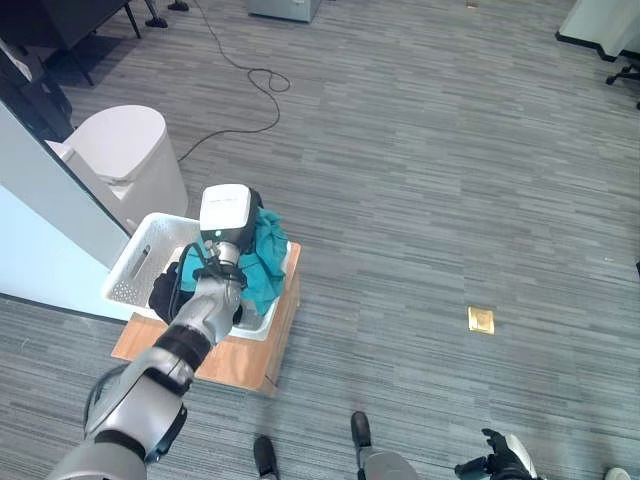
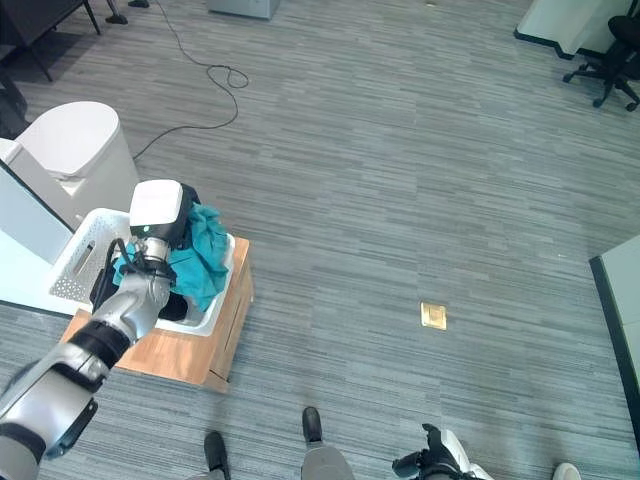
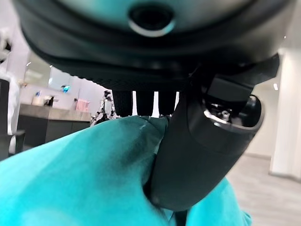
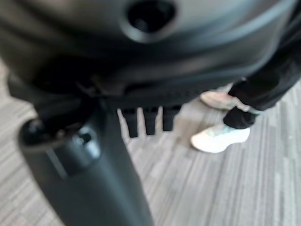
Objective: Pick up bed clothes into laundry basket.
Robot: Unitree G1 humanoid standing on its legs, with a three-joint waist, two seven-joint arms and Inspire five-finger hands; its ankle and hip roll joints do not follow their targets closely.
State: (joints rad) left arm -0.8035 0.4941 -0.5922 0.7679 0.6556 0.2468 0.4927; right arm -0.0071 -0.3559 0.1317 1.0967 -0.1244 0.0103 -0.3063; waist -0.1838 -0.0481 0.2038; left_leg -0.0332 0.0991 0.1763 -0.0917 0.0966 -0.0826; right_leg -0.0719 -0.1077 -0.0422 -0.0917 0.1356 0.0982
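Observation:
A white laundry basket (image 1: 138,256) stands on a low wooden platform (image 1: 245,362). A teal cloth (image 1: 263,262) is bunched at its right end, partly draped over the rim, and a dark garment (image 1: 164,291) lies inside beside it. My left hand (image 3: 197,155) is over the basket's right end, with its thumb pressed into the teal cloth (image 3: 84,174) and its fingers curled over the fold. My right hand (image 1: 503,460) hangs low by my side over the carpet, fingers straight and holding nothing.
A white round bin (image 1: 125,150) stands just behind the basket, beside a white wall panel (image 1: 45,215). A brass floor plate (image 1: 481,320) is set in the grey carpet to the right. A person's light shoe (image 4: 218,137) shows past my right hand.

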